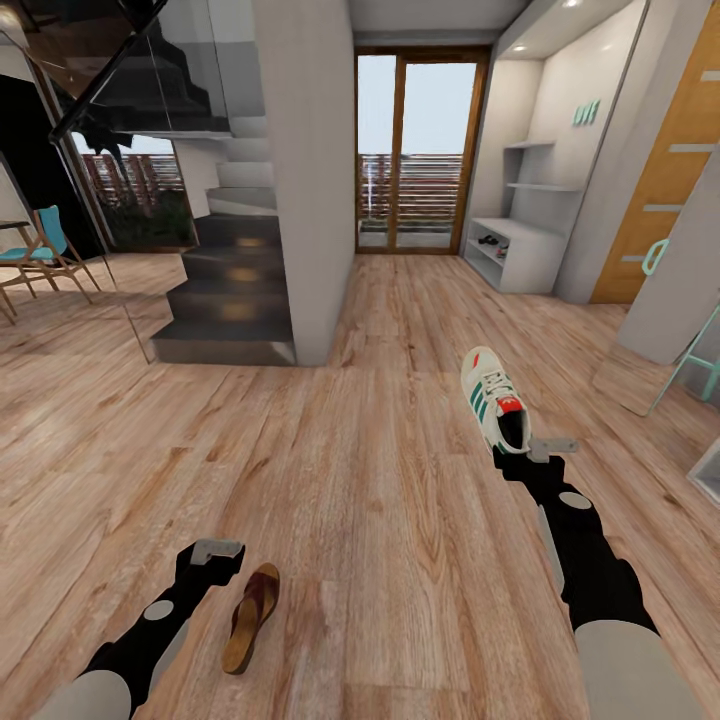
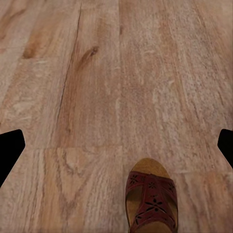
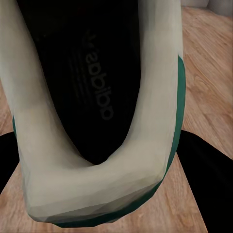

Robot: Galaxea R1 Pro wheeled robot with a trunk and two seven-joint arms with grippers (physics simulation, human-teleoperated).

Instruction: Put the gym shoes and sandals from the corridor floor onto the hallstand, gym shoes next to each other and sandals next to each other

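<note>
While the gym shoe (image 1: pixel 494 400) sits pinched at its heel in the right claw (image 1: pixel 527 452), toe pointing away from it and raised over the corridor floor (image 1: pixel 380 480), a brown sandal (image 1: pixel 252 617) lies flat on the planks just beside the left claw (image 1: pixel 216 553), whose fingers stand spread. Far ahead of the right claw stands the hallstand (image 1: pixel 515 255).

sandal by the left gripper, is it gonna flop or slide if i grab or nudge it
The sandal lies flat on the plank floor, so it probably won't tip or roll. Its thin sole and cut-out strap suggest it is light with some flex, so it may droop if held by one end. On the smooth-looking wood, a nudge from the left gripper would likely slide it.
</note>
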